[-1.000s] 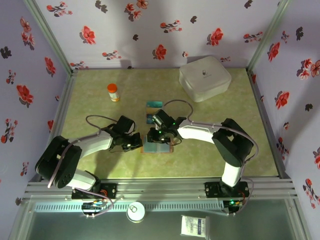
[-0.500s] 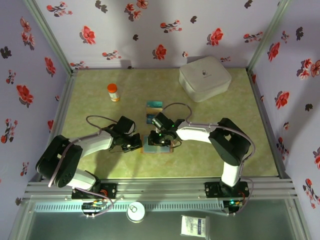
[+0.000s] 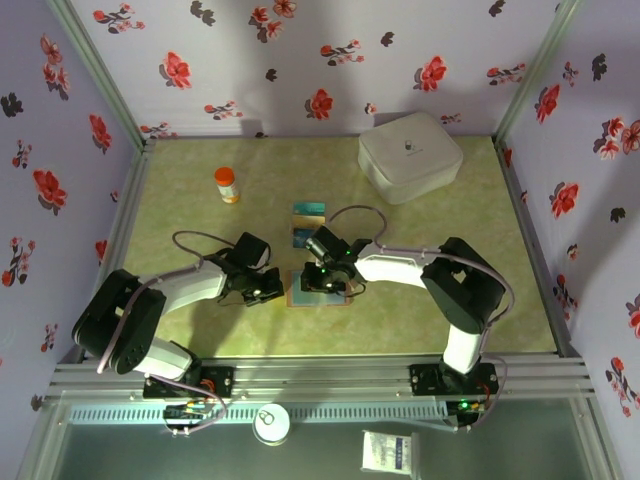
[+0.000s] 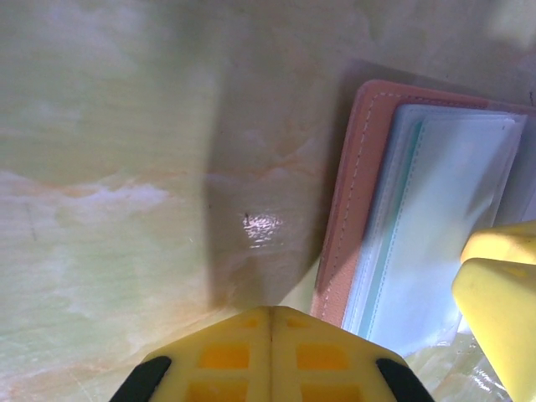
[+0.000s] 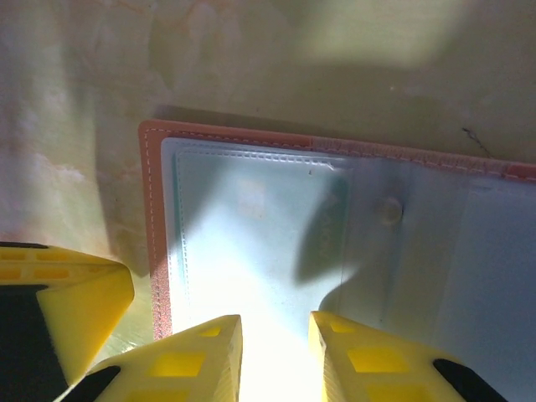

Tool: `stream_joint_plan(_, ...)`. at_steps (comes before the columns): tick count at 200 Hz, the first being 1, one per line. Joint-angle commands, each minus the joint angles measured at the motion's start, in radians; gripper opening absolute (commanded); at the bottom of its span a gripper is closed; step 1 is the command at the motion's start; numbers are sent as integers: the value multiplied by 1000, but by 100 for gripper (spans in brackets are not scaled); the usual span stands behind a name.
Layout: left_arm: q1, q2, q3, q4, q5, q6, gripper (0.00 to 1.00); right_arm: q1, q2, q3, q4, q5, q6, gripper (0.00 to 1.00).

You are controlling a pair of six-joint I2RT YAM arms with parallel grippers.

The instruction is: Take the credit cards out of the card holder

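The right hand [image 5: 275, 335] is a little open, with a narrow gap between its yellow fingers [image 5: 198, 358]. Its tips are down on the pale blue-grey inside of the card holder [image 5: 251, 226], and nothing can be seen held between them. The left hand [image 4: 270, 316] is closed, fingers pressed together and empty, low over the counter [image 4: 126, 126]. It is just beside the holder's stitched brown edge, but I cannot tell whether it touches.

The holder lies open and flat at the counter's middle. Three credit cards [image 3: 309, 209], blue, tan and teal, lie just beyond it; any print is too small to read. Further back stand an orange bottle [image 3: 227, 184] and a white rounded box [image 3: 410, 155] whose lid mark is illegible.
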Motion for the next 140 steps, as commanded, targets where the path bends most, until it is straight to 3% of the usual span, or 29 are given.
stream_joint_plan(1,-7,4,24,1,1,13,0,7,-29,-26,-19,27,10,28)
stream_joint_plan(64,-37,8,72,50,61,-18,0,6,-23,-29,-6,13,14,28)
stream_joint_plan(140,-42,59,32,53,28,-22,0,7,-67,-16,-31,19,13,29)
